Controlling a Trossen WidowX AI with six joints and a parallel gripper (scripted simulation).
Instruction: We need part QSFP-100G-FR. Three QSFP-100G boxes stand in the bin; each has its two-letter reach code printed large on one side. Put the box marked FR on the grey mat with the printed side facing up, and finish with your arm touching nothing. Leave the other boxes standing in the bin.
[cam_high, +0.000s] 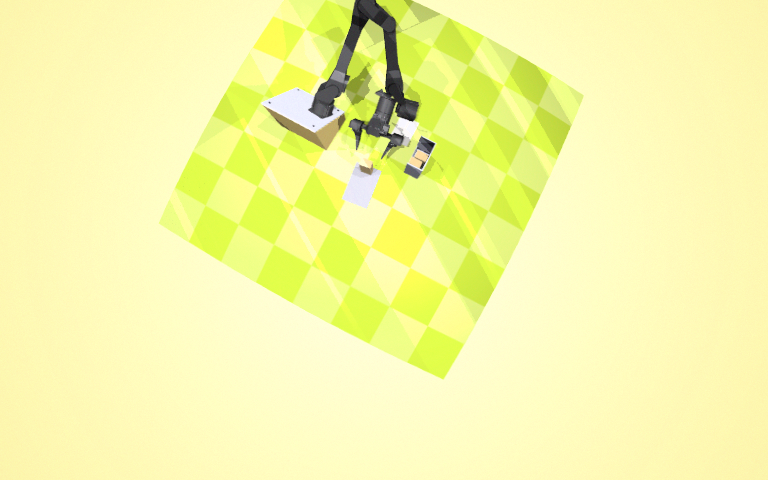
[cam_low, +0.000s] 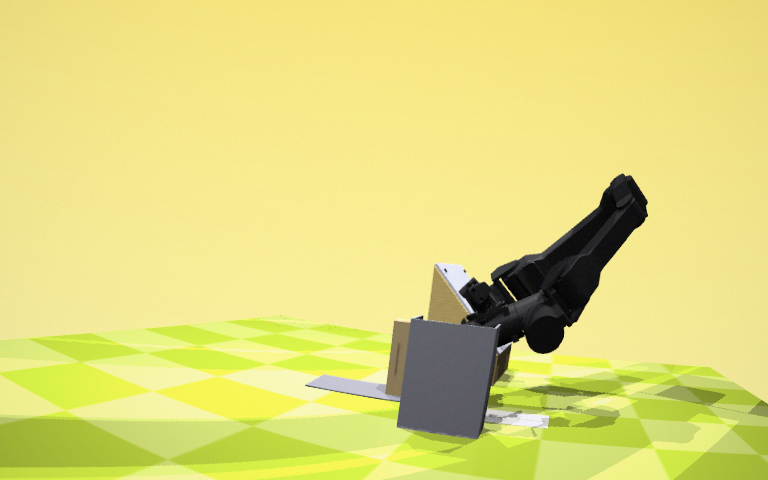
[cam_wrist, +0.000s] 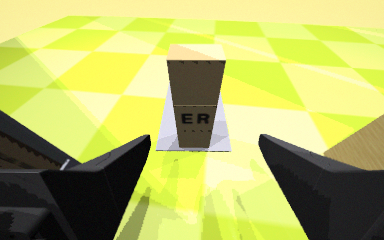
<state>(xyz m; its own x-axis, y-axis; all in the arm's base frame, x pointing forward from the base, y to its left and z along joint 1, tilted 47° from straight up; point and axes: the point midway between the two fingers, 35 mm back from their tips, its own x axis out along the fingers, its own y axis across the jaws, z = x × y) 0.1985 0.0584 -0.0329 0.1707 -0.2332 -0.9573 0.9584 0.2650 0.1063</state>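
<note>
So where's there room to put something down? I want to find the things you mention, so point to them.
On the grey mat (cam_high: 357, 191) (cam_low: 345, 384) (cam_wrist: 166, 137), past the standing box (cam_high: 367, 168) (cam_low: 394, 356) (cam_wrist: 196, 90), and on the checkered surface (cam_high: 351, 254) (cam_low: 169, 424) (cam_wrist: 300, 45) beyond the mat. It's crowded around the open tool (cam_high: 369, 153) (cam_low: 467, 322) (cam_wrist: 205, 137), between the bin (cam_high: 412, 171) (cam_low: 444, 379) (cam_wrist: 25, 135) and sloped stand (cam_high: 291, 107) (cam_low: 444, 300) (cam_wrist: 362, 145).

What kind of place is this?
Maybe a robot practice area: a black robot arm, a checkered green-and-yellow surface, and a small box standing on a grey mat.
</note>
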